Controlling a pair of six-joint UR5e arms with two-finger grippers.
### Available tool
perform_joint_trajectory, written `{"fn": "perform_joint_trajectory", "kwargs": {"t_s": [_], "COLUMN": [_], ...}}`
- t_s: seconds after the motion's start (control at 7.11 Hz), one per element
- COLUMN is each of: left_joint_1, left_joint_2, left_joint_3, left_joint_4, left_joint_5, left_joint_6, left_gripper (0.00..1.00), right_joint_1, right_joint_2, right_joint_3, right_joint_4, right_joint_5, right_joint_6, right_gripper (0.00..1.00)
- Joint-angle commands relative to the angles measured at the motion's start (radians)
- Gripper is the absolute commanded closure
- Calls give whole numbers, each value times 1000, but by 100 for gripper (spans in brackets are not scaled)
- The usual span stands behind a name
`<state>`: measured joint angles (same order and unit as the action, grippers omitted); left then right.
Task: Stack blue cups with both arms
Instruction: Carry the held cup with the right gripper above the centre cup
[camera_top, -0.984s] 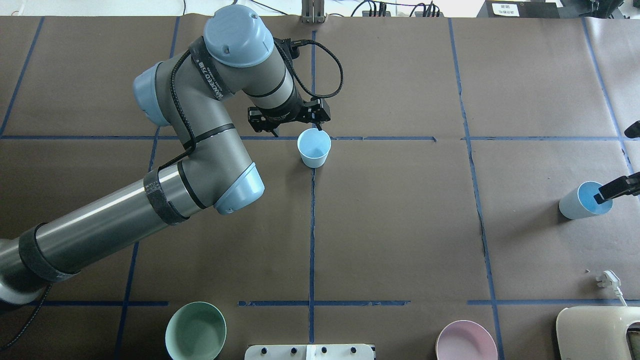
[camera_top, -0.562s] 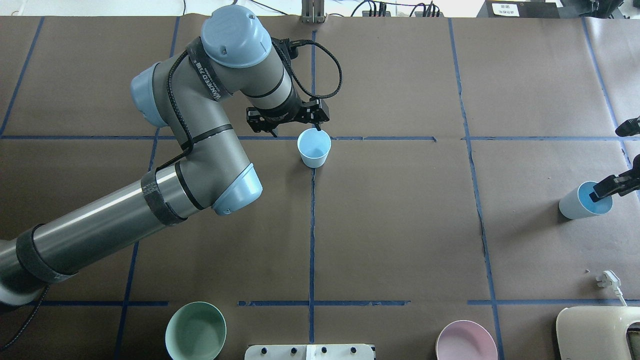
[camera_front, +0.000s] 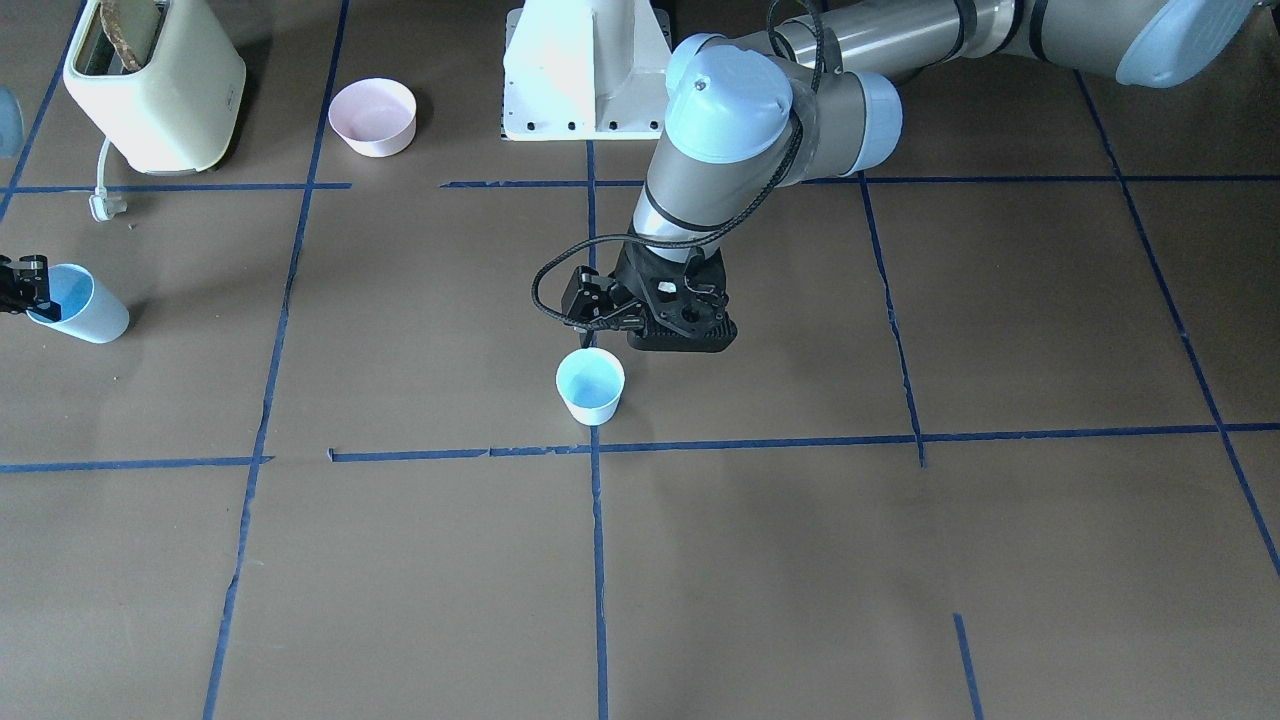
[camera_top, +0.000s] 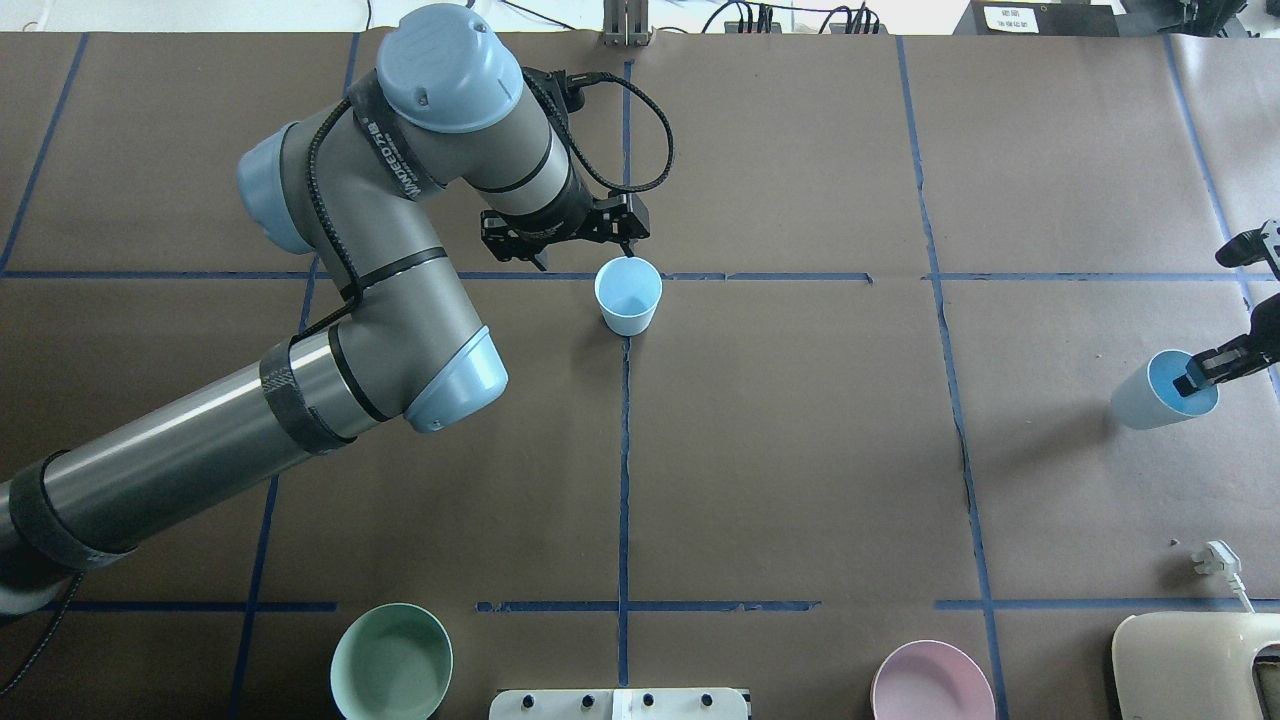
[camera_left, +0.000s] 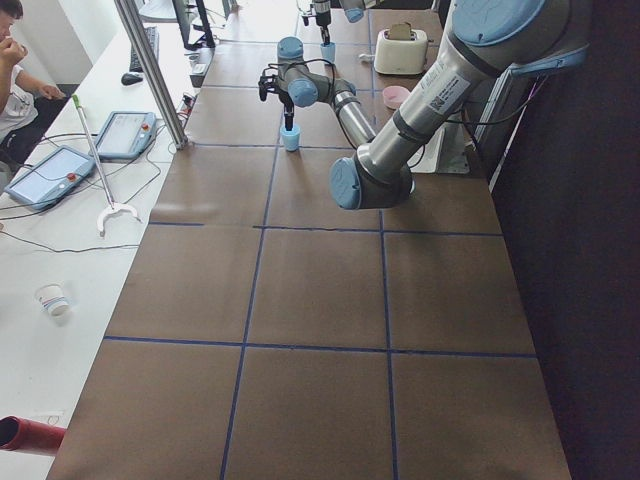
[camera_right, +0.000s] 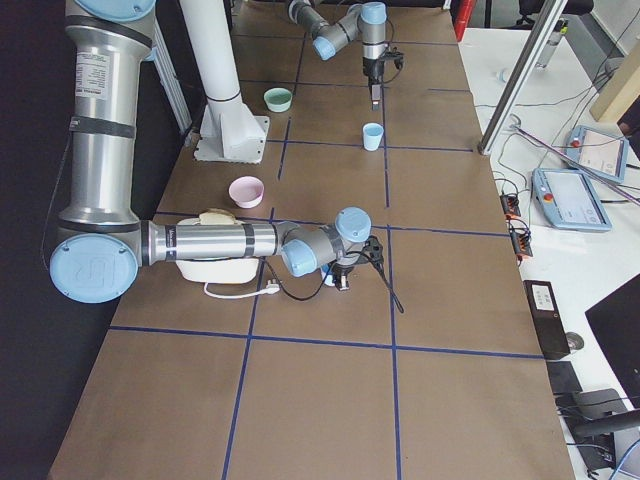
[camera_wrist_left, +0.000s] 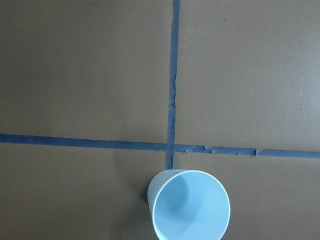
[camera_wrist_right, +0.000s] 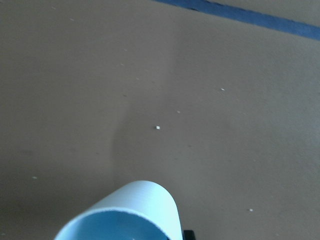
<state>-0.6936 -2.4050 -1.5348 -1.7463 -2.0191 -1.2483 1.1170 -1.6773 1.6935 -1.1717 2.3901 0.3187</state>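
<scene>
One blue cup (camera_top: 628, 297) stands upright on the brown table near the centre tape cross, also in the front view (camera_front: 590, 387) and the left wrist view (camera_wrist_left: 190, 206). My left gripper (camera_top: 625, 252) hovers just over the cup's far rim, looks open and holds nothing. The second blue cup (camera_top: 1160, 390) stands at the table's right edge, and also shows in the front view (camera_front: 80, 305) and the right wrist view (camera_wrist_right: 125, 212). My right gripper (camera_top: 1200, 378) is shut on its rim, one finger inside.
A mint-green bowl (camera_top: 392, 662) and a pink bowl (camera_top: 932, 682) sit along the near edge. A cream toaster (camera_top: 1195, 665) with a white plug (camera_top: 1220, 560) is at the near right. The white pedestal (camera_front: 585, 70) stands between the bowls.
My left arm has barely moved and stays over the centre cup, which has stayed put. My right gripper has shifted its cup a little left and up.
</scene>
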Motion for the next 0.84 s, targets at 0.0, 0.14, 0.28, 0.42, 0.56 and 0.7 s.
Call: {"fn": "perform_joint_trajectory", "kwargs": {"t_s": [0.0,0.14,0.28,0.42,0.56,0.7], "left_joint_1": [-27,-30,-43,-49,-56,-70], "left_joint_2": [82,127,145,180,251,294], "left_joint_3": [-88,-109,-129,-149,-207,-259], "left_joint_4": [1,-2,-2,-2,-6,-6], "left_joint_5": [-6,-6,-6,-6,-7,-7], "left_joint_6": [3,12,12,12,15,30], "left_gripper": [0,0,0,0,0,0], "right_joint_1": [18,18,9,-46,-128,-223], "right_joint_2": [40,220,424,552,655,771], "right_joint_3": [176,198,192,190,164,105], "right_joint_4": [-119,-337,-564,-670,-669,-666], "right_joint_5": [37,35,29,18,-33,-105], "right_joint_6": [2,41,77,208,414,568], "right_gripper": [100,100,100,100,100,100]}}
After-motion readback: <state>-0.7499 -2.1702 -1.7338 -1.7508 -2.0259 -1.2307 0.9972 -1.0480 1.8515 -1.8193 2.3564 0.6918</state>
